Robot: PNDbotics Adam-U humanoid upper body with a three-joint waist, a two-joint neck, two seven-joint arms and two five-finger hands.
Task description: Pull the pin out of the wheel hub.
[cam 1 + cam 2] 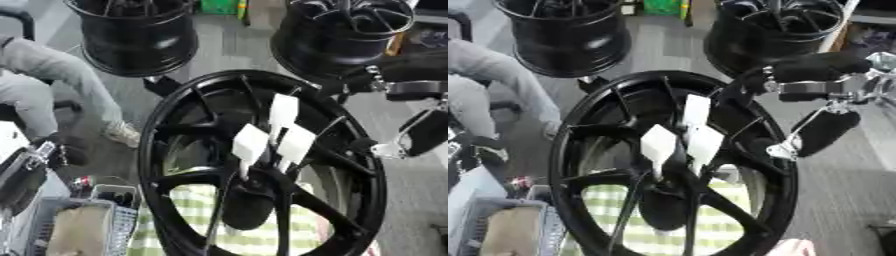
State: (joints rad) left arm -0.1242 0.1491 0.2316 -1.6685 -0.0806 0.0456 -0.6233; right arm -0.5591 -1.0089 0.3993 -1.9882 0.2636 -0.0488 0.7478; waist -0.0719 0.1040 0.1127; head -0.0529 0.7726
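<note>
A grey floor (232,47) is lying behind. Two black rims (140,32) are raised above it. A green checked cloth (254,235) is showing low down, beside a grey basket (61,225).

Glossy black metal on the wheel hub (262,165), smooth spokes; solid matt white blocks at its centre; green-checked cloth (254,235) underneath.

Right hand (820,100) enters from right, fingers open. Left hand (26,165) low at left edge.

Wheel hub (262,165) bottom cut off
</note>
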